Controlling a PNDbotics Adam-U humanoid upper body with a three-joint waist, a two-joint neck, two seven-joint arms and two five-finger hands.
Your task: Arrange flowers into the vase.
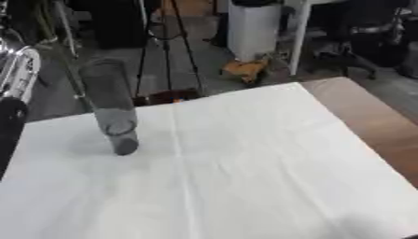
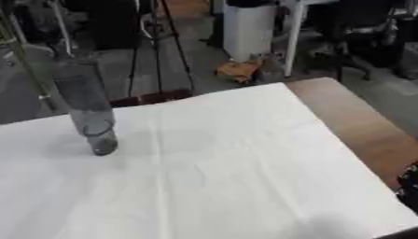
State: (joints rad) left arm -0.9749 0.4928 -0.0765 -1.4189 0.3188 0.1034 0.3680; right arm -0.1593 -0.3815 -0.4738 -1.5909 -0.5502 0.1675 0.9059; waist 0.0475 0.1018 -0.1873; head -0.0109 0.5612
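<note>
Standing upright on the white cloth (image 1: 245,177) toward the table's far left is a tall grey transparent vase (image 1: 110,105). Part of the left arm (image 1: 15,93) is showing at the left edge; its hand is hidden, so I cannot tell its state. Brown tabletop (image 2: 359,126) is showing at right.

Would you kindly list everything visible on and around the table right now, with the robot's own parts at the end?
Vase: one, clear grey glass cylinder, upright on the cloth at far left, no flowers in it.
Cloth: one, white, covering most of the table.
Table: one, brown wood, bare strip showing along the right side.
Flowers: a green stem in view at upper left, by the vase.
Tripod: one, black, on the floor behind the table.
White bin: one, on the floor at the back.
Orange thing: one, on the floor near the bin; cannot make out what it is.
Left arm: silver and black, at the left edge; hand not in view.
Right arm: a dark part at the right edge; cannot make out the hand.
</note>
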